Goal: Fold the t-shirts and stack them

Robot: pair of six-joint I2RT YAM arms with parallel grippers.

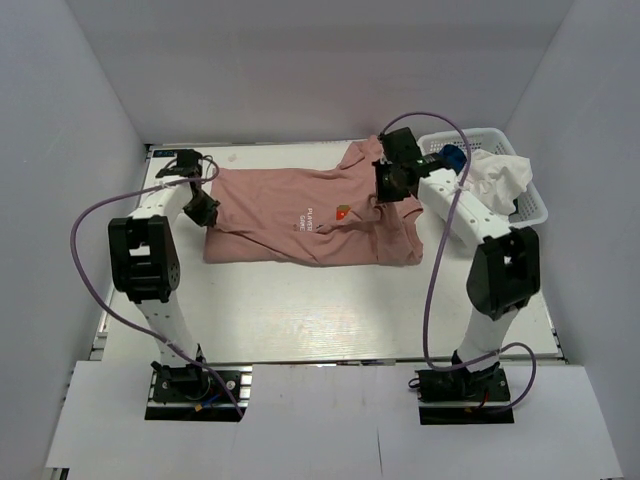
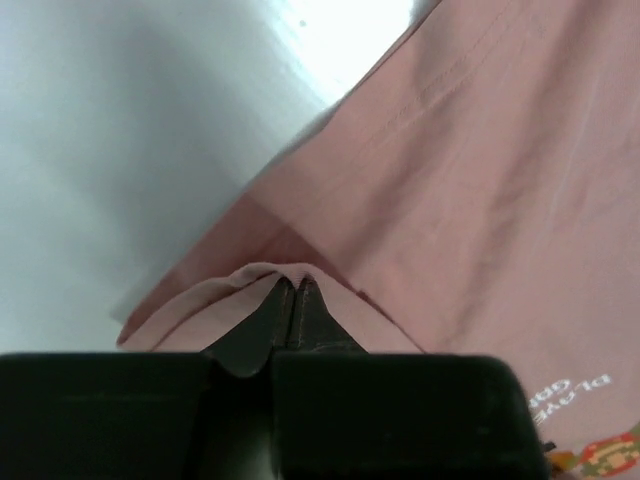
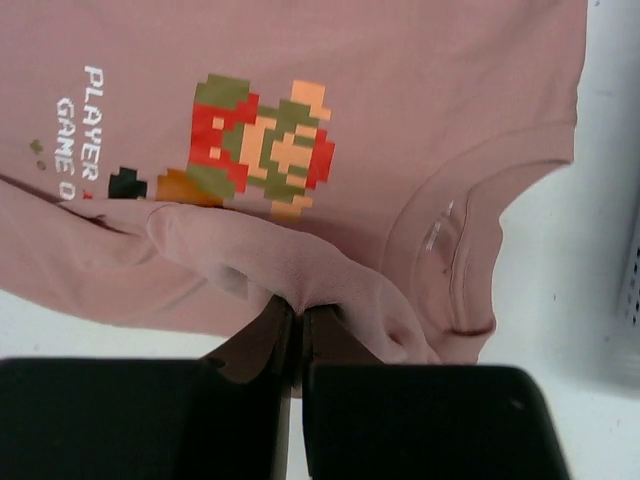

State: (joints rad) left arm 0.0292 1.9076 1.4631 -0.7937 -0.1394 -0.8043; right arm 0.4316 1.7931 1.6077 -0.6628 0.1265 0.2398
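A large dusty-pink t-shirt lies spread across the white table, its small chest print facing up. At the shirt's left edge, my left gripper is shut on a pinched fold of the pink cloth, which bunches over the fingertips of the gripper. My right gripper is shut on a fold of the same shirt near the collar, just below the pixel-figure print; the cloth drapes over its tips. A white t-shirt and a royal-blue one sit in the basket.
A white plastic mesh basket stands at the back right of the table, right beside the right arm. White walls close in the table on the left, back and right. Purple cables loop off both arms.
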